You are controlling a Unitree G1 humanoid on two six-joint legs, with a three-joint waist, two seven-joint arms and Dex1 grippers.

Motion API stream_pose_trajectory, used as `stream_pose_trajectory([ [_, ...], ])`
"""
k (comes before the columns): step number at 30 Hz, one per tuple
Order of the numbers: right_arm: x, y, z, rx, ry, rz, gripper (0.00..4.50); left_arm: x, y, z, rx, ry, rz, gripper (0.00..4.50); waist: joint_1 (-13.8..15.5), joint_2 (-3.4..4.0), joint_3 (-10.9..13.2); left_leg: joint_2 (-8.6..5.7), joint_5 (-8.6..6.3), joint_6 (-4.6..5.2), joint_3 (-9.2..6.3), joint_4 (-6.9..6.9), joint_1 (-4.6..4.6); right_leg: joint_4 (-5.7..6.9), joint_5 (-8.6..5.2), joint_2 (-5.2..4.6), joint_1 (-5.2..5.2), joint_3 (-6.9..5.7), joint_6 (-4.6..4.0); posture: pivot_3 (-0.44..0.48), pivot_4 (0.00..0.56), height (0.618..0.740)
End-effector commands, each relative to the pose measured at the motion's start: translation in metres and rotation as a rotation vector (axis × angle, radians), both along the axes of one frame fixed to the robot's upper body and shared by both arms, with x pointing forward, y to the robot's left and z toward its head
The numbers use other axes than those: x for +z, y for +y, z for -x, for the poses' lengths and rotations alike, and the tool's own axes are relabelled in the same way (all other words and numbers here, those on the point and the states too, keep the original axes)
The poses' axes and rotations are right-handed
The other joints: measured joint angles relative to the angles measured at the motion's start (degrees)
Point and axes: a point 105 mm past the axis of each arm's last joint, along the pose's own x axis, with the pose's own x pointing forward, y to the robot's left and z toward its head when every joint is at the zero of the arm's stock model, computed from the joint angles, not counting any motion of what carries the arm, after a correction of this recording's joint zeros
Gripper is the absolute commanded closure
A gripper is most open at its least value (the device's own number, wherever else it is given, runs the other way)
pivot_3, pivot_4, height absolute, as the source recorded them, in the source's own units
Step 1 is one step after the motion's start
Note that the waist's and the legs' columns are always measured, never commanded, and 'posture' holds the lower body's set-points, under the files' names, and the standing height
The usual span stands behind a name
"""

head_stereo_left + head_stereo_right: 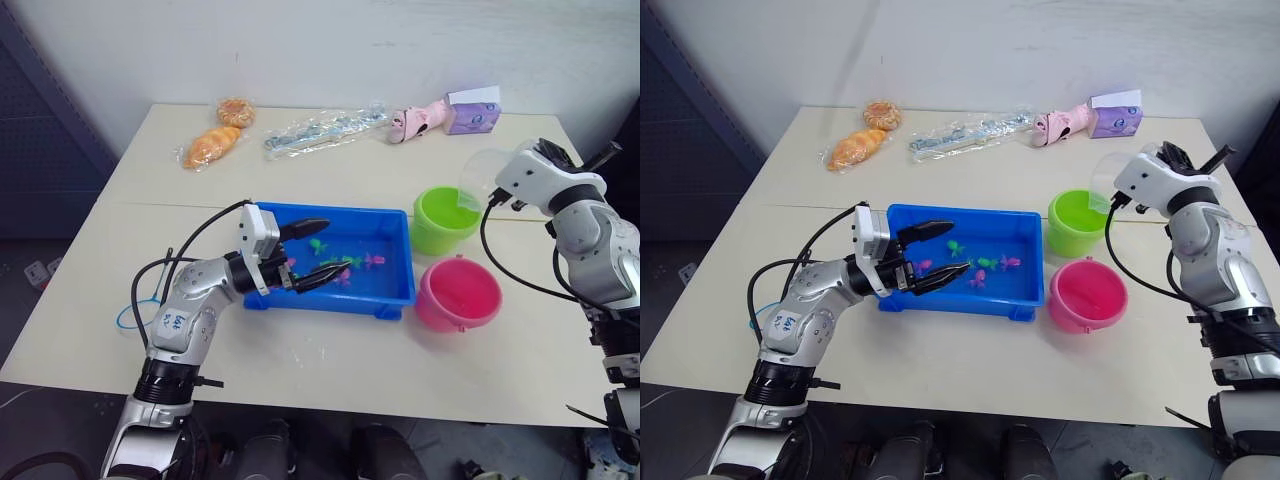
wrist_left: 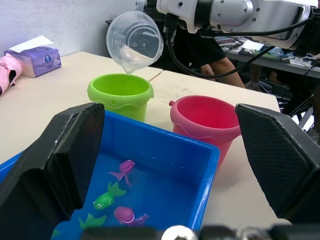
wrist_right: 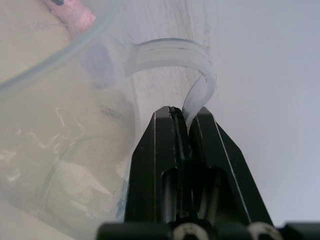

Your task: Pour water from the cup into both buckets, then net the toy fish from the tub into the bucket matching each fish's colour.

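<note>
My right gripper (image 3: 181,119) is shut on the handle of the clear cup (image 2: 134,41), which is tipped with its lip over the lime green bucket (image 1: 446,218). The pink bucket (image 1: 459,292) stands just in front of the green one. The blue tub (image 1: 385,290) holds several small pink and green toy fish (image 2: 114,193) in water. My left gripper (image 1: 312,251) hangs open over the tub's left part, fingers spread wide with nothing between them.
At the table's far side lie two wrapped pastries (image 1: 212,146), a clear plastic packet (image 1: 325,130), a pink toy (image 1: 420,119) and a purple tissue box (image 1: 473,111). A small blue hand net (image 1: 130,315) lies near the left edge.
</note>
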Motion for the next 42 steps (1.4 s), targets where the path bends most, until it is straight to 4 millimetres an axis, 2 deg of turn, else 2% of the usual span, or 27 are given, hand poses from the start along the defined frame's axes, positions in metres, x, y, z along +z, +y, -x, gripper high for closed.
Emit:
stream_pose_trajectory([
  [1, 0.024, 0.001, 0.004, -0.001, -0.082, 0.112, 4.46, 0.009, -0.003, 0.006, -0.013, -0.037, 0.021, 0.0, 0.01, 0.0, 0.0, 0.0, 0.0, 0.0, 0.0, 0.0, 0.0, 0.01, 0.0, 0.0, 0.0, 0.0, 0.0, 0.0, 0.15, 0.74],
  [6, 0.033, 0.006, 0.004, -0.003, -0.137, 0.245, 4.46, 0.008, 0.0, 0.002, 0.006, -0.033, 0.03, 0.0, -0.03, 0.0, 0.0, 0.0, 0.0, 0.0, 0.0, 0.0, -0.01, 0.03, 0.0, 0.0, 0.0, 0.0, 0.0, 0.0, 0.15, 0.74],
  [17, 0.047, 0.008, 0.005, -0.006, -0.249, 0.38, 4.46, 0.006, -0.003, 0.002, 0.004, -0.045, 0.029, 0.0, -0.07, 0.0, 0.0, 0.0, 0.03, -0.05, 0.0, 0.04, -0.01, 0.06, 0.0, 0.01, -0.03, 0.0, 0.0, 0.0, 0.15, 0.74],
  [25, 0.058, 0.005, 0.008, -0.008, -0.309, 0.43, 4.46, 0.006, -0.003, 0.002, -0.002, -0.055, 0.032, 0.0, -0.14, 0.0, 0.0, 0.01, 0.03, -0.05, 0.0, 0.04, -0.01, 0.11, 0.0, 0.02, -0.04, 0.0, 0.0, 0.0, 0.15, 0.74],
  [30, 0.052, 0.003, 0.007, -0.009, -0.302, 0.396, 4.46, 0.005, -0.004, 0.003, -0.008, -0.054, 0.032, 0.0, -0.15, 0.0, 0.0, 0.0, 0.03, -0.05, 0.01, 0.05, -0.01, 0.17, 0.0, 0.02, -0.04, 0.0, 0.0, 0.0, 0.15, 0.74],
  [34, 0.04, 0.007, 0.007, 0.044, -0.289, 0.218, 4.46, 0.005, -0.005, 0.003, -0.011, -0.055, 0.032, 0.0, -0.13, 0.0, 0.0, 0.01, 0.03, -0.05, 0.0, 0.07, -0.01, 0.23, 0.0, 0.03, -0.02, -0.01, 0.0, 0.0, 0.15, 0.74],
  [39, 0.034, -0.011, 0.009, 0.024, -0.261, -0.136, 4.46, 0.006, -0.004, 0.003, -0.012, -0.056, 0.025, 0.0, -0.07, 0.0, 0.0, 0.01, 0.03, -0.04, 0.0, 0.12, -0.02, 0.36, 0.0, 0.03, -0.04, 0.0, 0.0, 0.0, 0.15, 0.74],
  [41, 0.031, -0.02, 0.012, 0.036, -0.231, -0.319, 4.46, 0.006, -0.003, 0.003, -0.012, -0.056, 0.024, 0.0, 0.0, 0.0, 0.0, 0.01, 0.03, -0.04, -0.01, 0.13, -0.02, 0.38, 0.0, 0.02, -0.04, -0.01, -0.01, 0.0, 0.15, 0.74],
  [42, 0.031, -0.028, 0.016, 0.04, -0.239, -0.488, 4.46, 0.006, -0.002, 0.003, -0.011, -0.057, 0.023, 0.0, 0.01, -0.01, 0.0, 0.01, 0.03, -0.04, -0.01, 0.14, -0.02, 0.39, 0.0, 0.02, -0.04, -0.01, 0.0, 0.0, 0.15, 0.74],
])
